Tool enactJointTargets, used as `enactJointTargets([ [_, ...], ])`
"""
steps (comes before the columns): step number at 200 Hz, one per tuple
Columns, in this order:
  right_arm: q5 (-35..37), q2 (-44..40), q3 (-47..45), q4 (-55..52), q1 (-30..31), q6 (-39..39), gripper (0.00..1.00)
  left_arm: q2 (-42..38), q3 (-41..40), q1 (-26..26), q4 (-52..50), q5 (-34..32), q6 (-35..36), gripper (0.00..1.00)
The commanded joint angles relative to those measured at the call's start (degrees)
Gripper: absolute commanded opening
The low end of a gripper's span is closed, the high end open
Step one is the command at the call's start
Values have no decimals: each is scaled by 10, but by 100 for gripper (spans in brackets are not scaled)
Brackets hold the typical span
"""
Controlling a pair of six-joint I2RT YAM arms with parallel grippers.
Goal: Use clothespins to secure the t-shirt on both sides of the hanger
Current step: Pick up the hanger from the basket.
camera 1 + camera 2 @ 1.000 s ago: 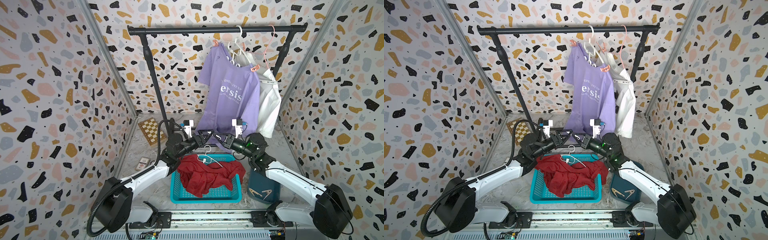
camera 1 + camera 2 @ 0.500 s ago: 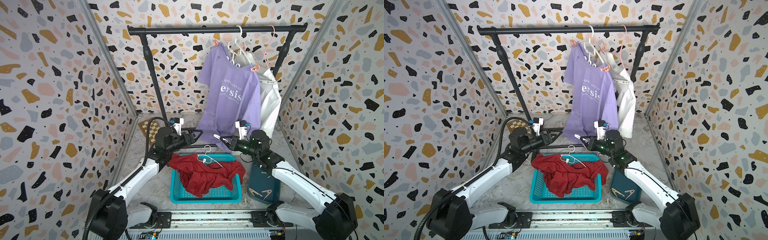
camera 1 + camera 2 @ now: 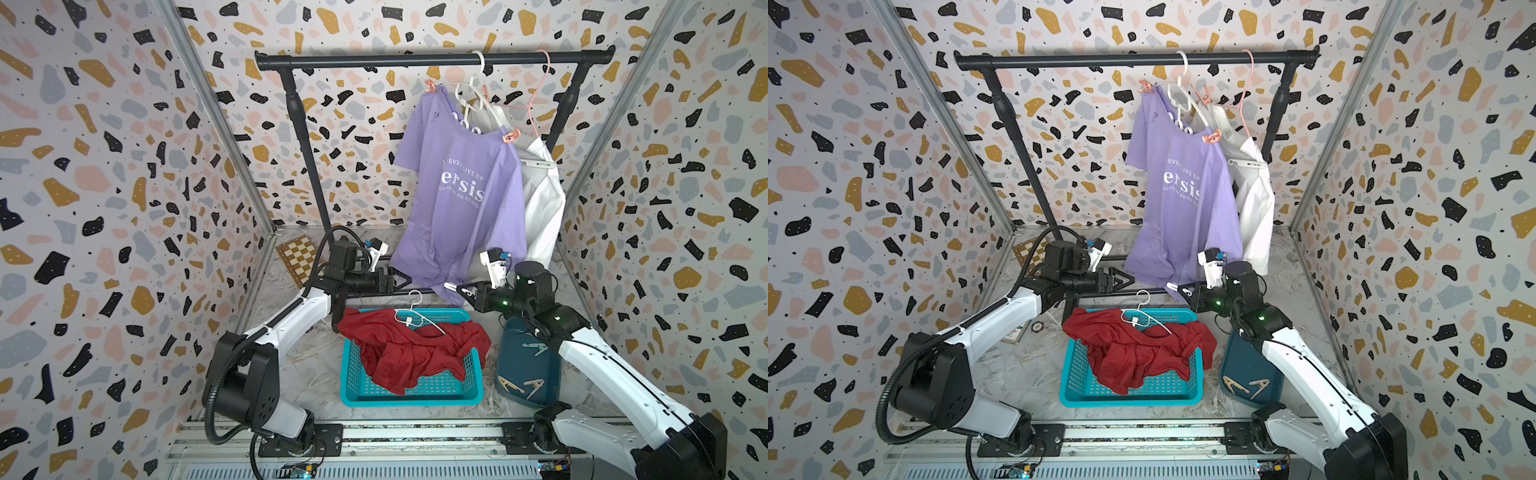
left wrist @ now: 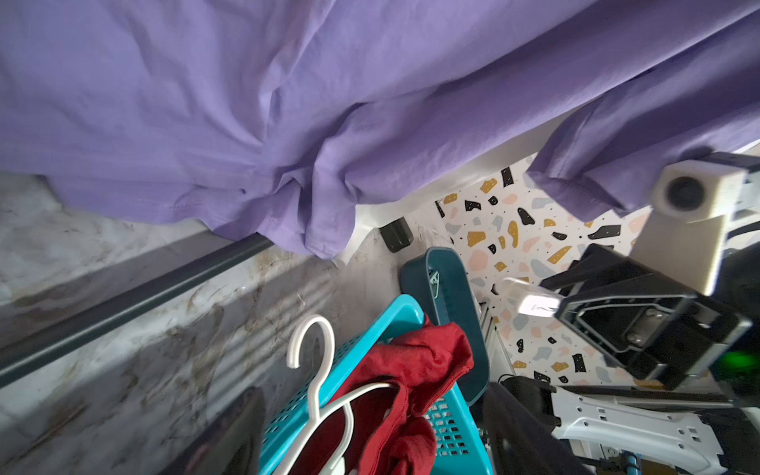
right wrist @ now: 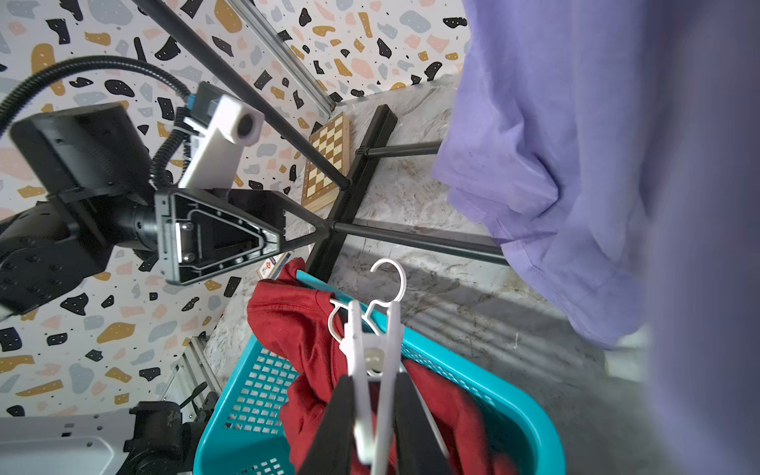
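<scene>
Changed: my left gripper (image 3: 405, 279) drew back, spread, empty.
Holding: right gripper (image 5: 374, 378) pinches white clothespin (image 5: 372, 341).
Meaning: clipping can begin.

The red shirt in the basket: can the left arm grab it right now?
Probably yes. The left gripper hangs open and empty near the back of the basket, and nothing lies between it and the red shirt except a white hanger resting on top.
</scene>
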Motion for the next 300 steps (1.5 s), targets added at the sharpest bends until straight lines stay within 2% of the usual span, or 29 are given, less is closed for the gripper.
enactJointTargets([
  [1,-10,-22,-9,-35,-2,-18,0,17,29,2,-42,13,59,82],
  [63,-11,-43,-36,-49,-3,-23,0,107,63,-11,-61,53,92,80],
  [149,-5,-62,-50,-65,-4,-26,0,184,101,-55,-56,92,102,67],
  [170,-6,-64,-52,-64,-5,-25,0,194,101,-56,-51,99,98,59],
  [209,-4,-66,-51,-66,-6,-28,0,196,101,-55,-36,110,93,35],
  [239,-1,-68,-50,-74,-8,-32,0,187,101,-55,-22,111,89,24],
  [300,13,-79,-33,-108,-17,-59,0,163,96,-56,15,130,73,11],
])
